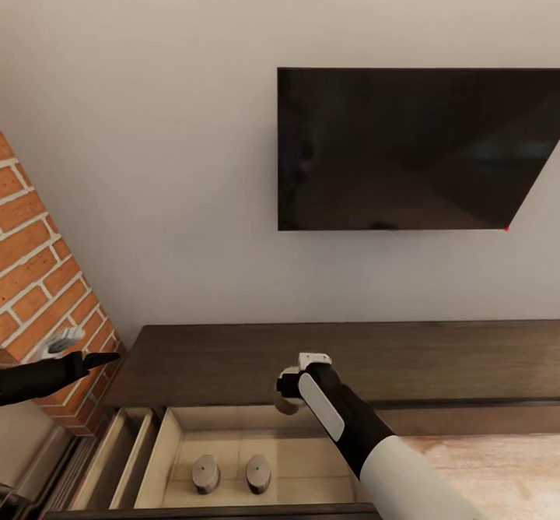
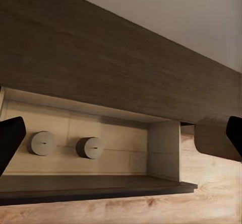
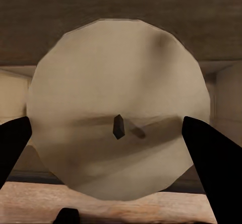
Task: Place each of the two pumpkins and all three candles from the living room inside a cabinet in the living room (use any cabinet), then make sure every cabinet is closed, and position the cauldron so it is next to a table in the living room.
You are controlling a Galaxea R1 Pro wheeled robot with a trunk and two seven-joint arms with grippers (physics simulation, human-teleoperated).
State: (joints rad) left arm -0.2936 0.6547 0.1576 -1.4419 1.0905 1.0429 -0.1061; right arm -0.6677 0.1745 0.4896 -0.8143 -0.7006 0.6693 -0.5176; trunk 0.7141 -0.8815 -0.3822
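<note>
While two candles lie in the open cabinet drawer, the right tool clamps a third candle.

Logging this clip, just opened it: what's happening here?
The right gripper holds a candle at the back edge of the open drawer of the dark-brown cabinet below the wall TV. Two candles already lie inside. The left gripper hovers open beside the brick wall.
</note>
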